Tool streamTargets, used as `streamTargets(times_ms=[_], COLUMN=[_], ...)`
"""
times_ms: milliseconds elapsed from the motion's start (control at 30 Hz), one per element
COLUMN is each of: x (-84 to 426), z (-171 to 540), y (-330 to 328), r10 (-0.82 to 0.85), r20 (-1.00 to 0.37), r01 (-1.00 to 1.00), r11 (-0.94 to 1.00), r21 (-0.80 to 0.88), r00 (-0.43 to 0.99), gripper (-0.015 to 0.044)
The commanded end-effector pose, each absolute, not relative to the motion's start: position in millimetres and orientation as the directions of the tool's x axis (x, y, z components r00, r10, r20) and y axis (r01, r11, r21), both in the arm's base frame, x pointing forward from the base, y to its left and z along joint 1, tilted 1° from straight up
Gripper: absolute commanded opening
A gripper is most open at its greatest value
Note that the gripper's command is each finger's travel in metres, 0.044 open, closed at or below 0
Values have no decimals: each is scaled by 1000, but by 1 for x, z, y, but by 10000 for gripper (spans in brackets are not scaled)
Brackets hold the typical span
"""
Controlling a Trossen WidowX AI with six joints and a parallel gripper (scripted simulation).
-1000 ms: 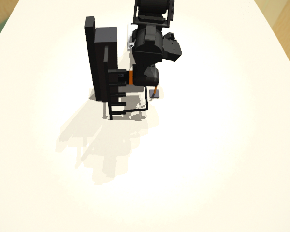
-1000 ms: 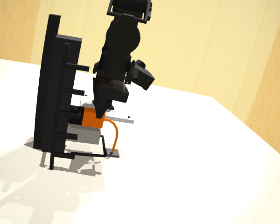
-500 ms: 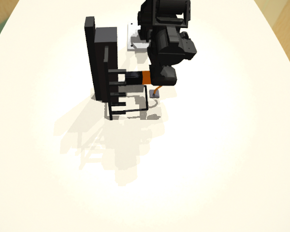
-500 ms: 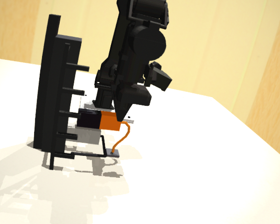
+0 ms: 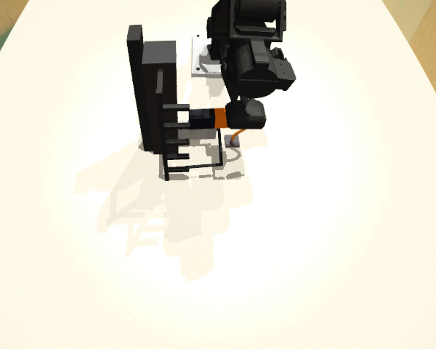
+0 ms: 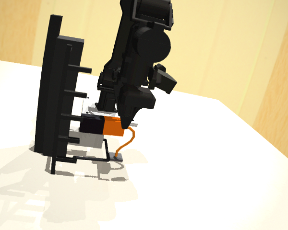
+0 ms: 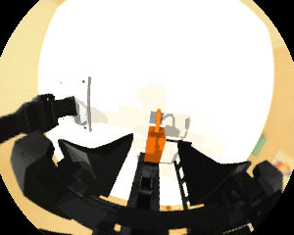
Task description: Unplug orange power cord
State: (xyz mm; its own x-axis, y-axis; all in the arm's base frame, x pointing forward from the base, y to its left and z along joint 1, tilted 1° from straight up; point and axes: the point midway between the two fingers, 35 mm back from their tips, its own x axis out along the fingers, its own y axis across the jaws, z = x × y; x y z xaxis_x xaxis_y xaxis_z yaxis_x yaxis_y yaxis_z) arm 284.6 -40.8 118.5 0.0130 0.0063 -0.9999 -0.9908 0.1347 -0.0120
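The orange plug [image 5: 221, 118] [image 6: 113, 126] [image 7: 156, 145] has a black front part. A gap shows between that front and the upright black power strip [image 5: 160, 75] [image 6: 70, 51], in the top and exterior views. Its orange cord [image 5: 236, 134] [image 6: 133, 135] [image 7: 158, 117] bends down to a small grey pad [image 5: 232, 144] [image 6: 118, 156]. My gripper [image 5: 245, 115] [image 6: 129, 124] [image 7: 156, 139] is open, with its fingers apart on either side of the plug's rear end. It holds nothing. The far finger is mostly hidden in the exterior view; contact with the plug cannot be told.
A thin black comb-like rack [image 5: 164, 142] [image 6: 55, 148] with several bars stands in front of the strip. A grey block [image 6: 89, 140] lies just below the plug, and a thin black bar of the rack's frame runs low beneath it. My white base plate [image 5: 207, 70] is behind.
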Motion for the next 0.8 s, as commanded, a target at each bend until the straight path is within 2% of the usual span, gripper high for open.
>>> streamTargets(times_ms=[0,33,200,767], x=[287,288,292,292], z=[122,124,132,133], y=[-31,-24,17,18], r10=[7,8,13,13], r20=[-1000,-1000,-1000,-1000], r01=[-991,-991,-991,-991], r11=[131,131,131,131], r21=[-20,-20,-20,-20], r00=[21,22,22,22], gripper=[420,440,440,440])
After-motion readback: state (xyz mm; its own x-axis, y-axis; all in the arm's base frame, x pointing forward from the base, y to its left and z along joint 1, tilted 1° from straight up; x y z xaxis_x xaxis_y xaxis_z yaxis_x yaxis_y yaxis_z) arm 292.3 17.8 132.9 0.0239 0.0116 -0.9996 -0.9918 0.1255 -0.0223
